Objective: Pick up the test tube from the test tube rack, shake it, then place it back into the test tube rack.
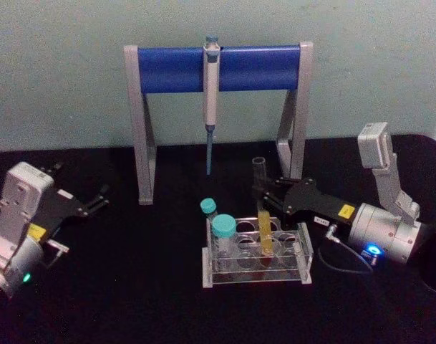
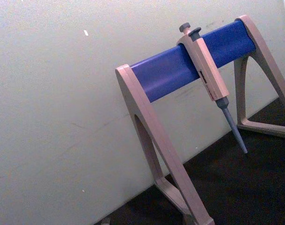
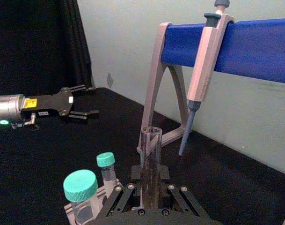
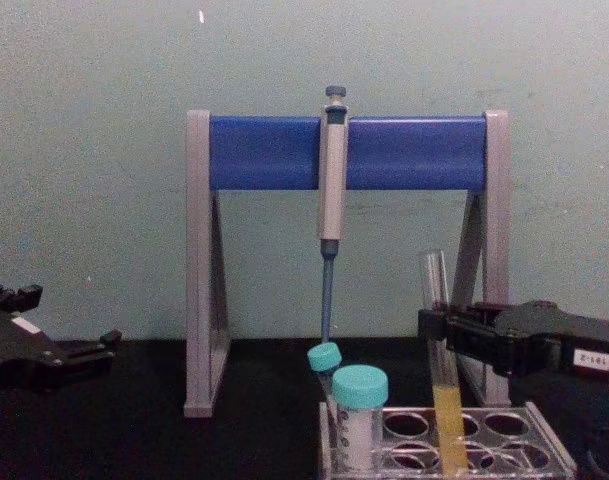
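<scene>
The test tube (image 1: pixel 264 222) was seen standing upright in a hole of the test tube rack (image 1: pixel 257 254) on the black desk (image 1: pixel 132 287), yellow liquid in its lower part; the right tool (image 1: pixel 263 194) was closed around its clear upper part, above the rack; two teal-capped tubes (image 1: pixel 222 233) stood beside it; the left tool (image 1: pixel 99 199) was held open, well apart on the left; a pipette (image 1: pixel 211 100) was hung on the stand (image 1: pixel 218 68) behind.

Dim, soft, slightly blurred pictures; pale wall lit, black table dark.
</scene>
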Tool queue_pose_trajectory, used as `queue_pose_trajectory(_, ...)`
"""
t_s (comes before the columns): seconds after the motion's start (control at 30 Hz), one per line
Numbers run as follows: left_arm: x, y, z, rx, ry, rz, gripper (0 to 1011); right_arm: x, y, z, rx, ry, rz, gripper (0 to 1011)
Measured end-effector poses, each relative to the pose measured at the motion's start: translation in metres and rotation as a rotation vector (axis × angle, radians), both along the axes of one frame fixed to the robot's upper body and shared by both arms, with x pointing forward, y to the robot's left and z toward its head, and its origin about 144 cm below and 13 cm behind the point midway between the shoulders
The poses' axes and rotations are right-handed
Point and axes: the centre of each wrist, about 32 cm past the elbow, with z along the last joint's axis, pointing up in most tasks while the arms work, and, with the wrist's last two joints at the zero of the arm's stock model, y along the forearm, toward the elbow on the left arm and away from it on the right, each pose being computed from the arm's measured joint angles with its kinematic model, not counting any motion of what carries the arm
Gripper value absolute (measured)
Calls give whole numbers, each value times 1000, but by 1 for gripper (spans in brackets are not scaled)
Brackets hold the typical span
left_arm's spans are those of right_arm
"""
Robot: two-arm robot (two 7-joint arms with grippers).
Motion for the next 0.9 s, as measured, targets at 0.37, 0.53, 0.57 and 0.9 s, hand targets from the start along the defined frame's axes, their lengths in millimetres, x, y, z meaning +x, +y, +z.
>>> queue_pose_trajectory(0.37,0,0,0,0,0,0,1001,0,0,0,1,-1,0,229)
queue_pose_trajectory(0.53,0,0,0,0,0,0,1001,0,0,0,2,-1,0,245)
queue_pose_trajectory(0.57,0,0,0,0,0,0,1001,0,0,0,2,-1,0,274)
queue_pose_trajectory(0.9,0,0,0,0,0,0,1002,0,0,0,2,-1,0,600)
